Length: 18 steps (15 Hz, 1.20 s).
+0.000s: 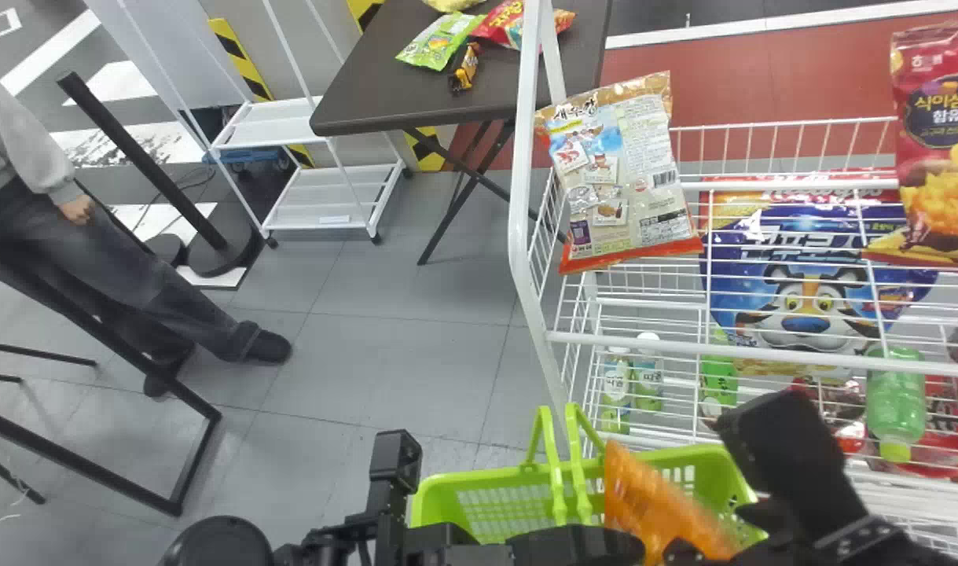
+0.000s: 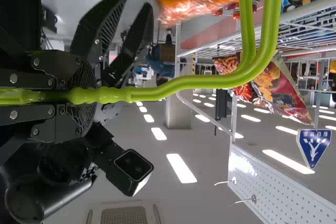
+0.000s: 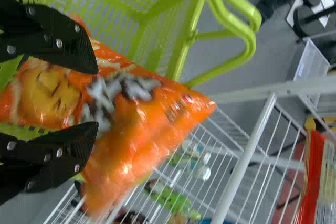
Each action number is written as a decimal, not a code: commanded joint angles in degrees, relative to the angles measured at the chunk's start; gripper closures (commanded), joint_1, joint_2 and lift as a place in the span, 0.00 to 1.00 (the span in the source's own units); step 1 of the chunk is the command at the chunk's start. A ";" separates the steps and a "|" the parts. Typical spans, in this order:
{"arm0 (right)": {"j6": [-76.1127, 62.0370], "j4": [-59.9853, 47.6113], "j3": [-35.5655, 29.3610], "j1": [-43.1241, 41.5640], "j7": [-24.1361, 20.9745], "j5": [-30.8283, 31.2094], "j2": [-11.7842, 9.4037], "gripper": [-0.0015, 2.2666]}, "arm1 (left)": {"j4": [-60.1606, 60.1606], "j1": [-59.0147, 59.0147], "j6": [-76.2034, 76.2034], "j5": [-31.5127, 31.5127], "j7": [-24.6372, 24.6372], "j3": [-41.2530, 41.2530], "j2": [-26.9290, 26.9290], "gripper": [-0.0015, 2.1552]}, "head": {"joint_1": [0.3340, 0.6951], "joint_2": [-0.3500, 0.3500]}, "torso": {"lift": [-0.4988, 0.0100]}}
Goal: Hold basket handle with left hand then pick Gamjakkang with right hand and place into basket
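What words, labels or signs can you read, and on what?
"식이섬유 함유": red snack bag
"새우깡": bag back on the rack
Cereal bag: partly behind wires, not surely readable
Orange bag: blurred
Blue sign, bottles, table snacks: too small

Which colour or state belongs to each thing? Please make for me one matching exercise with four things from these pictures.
Things:
1. Gamjakkang
2. basket
3. table
4. left gripper

Colours or states:
A. dark brown
B. closed on a green handle
C. orange
D. light green with slotted sides

Right pairs: 1-C, 2-D, 3-A, 4-B
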 commanded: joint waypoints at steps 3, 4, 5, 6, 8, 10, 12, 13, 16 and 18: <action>-19.13 -0.04 -11.18 4.20 -0.30 0.46 -0.45 0.03 | 0.27 0.00 0.07 0.00 -0.07 -0.01 0.00 0.99 | 1.00 0.79 | 0.95; -26.16 0.57 -14.34 5.34 -0.30 0.46 -0.45 0.03 | 0.45 0.00 0.07 0.00 -0.16 -0.01 -0.09 0.99 | 1.00 0.75 | 0.95; -34.42 1.45 -17.51 6.83 -0.30 -0.15 -0.36 0.03 | 0.63 0.00 0.07 0.00 -0.33 -0.01 -0.18 0.99 | 1.00 0.71 | 0.95; -44.26 2.94 -20.32 8.33 -0.38 -0.24 -0.36 0.03 | 0.71 0.00 0.07 0.00 -0.42 -0.01 -0.26 0.99 | 1.00 0.66 | 0.95; -60.08 6.72 -25.86 11.23 -0.38 -1.64 -0.10 0.03 | 0.71 0.00 0.07 0.00 -0.51 0.08 -0.35 0.99 | 1.00 0.53 | 0.95; -67.11 12.00 -29.99 12.63 -0.03 -4.46 1.75 0.03 | 0.80 0.00 0.07 0.00 -0.51 0.08 -0.44 0.99 | 1.00 0.45 | 0.95; -79.24 19.64 -32.80 13.69 1.37 -6.13 3.68 0.03 | 1.24 0.09 0.07 0.00 -0.51 0.08 -0.53 0.99 | 1.00 0.35 | 0.95; -84.34 23.07 -33.86 14.04 2.52 -7.18 4.39 0.03 | 1.24 0.18 0.07 0.00 -0.42 0.08 -0.53 0.99 | 1.00 0.33 | 0.95; -96.29 31.16 -36.05 14.83 6.38 -9.99 5.00 0.03 | 1.24 0.27 0.07 0.00 -0.42 0.35 -0.61 0.99 | 1.00 0.28 | 0.95; -96.29 31.42 -37.20 14.74 7.00 -10.35 5.00 0.03 | 1.24 0.27 0.07 0.00 -0.16 0.26 -0.88 0.99 | 1.00 0.25 | 0.95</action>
